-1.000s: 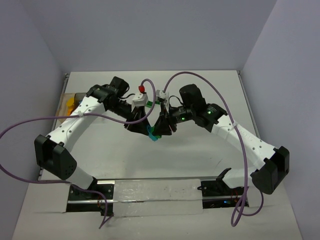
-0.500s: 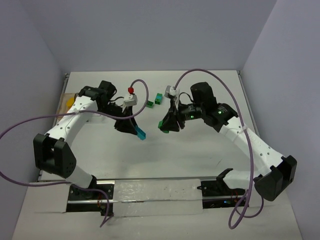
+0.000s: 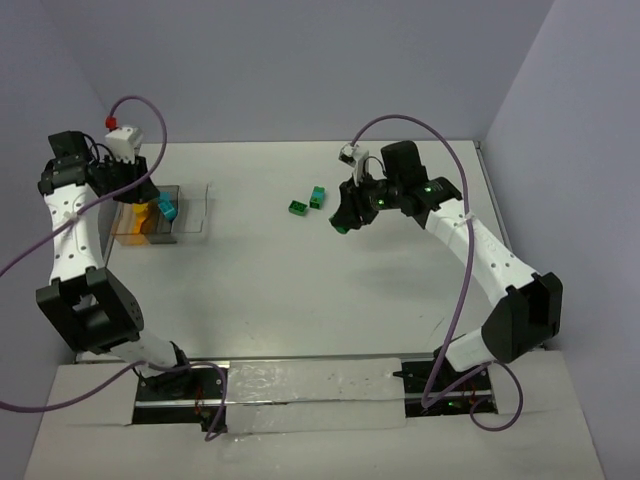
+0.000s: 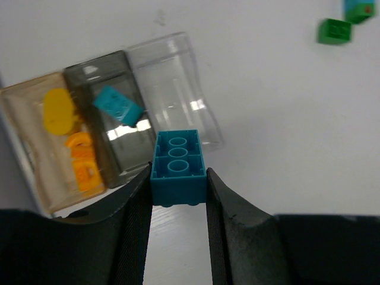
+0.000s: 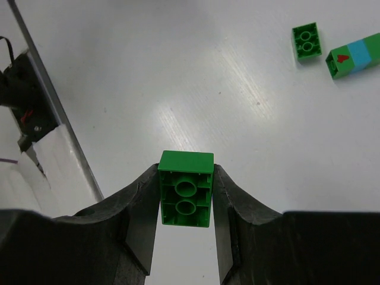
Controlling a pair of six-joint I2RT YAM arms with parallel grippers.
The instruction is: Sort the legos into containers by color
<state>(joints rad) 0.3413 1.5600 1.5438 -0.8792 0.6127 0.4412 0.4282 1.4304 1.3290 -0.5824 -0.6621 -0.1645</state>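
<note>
My left jaws pinch a teal brick (image 4: 178, 165) over the smoky tray's (image 4: 89, 89) edge. My right jaws pinch a green brick (image 5: 186, 190) above the bench (image 5: 178, 71). I can't read the red mark on the green-and-blue piece (image 5: 356, 54).

No legible text, brand, number or label appears in any view. One sign only: a small red mark (image 5: 342, 59) on the green end of a green-and-blue brick (image 5: 358, 53), which lies on the desk (image 5: 178, 89) toward its far edge. The mark's shape cannot be resolved.
</note>
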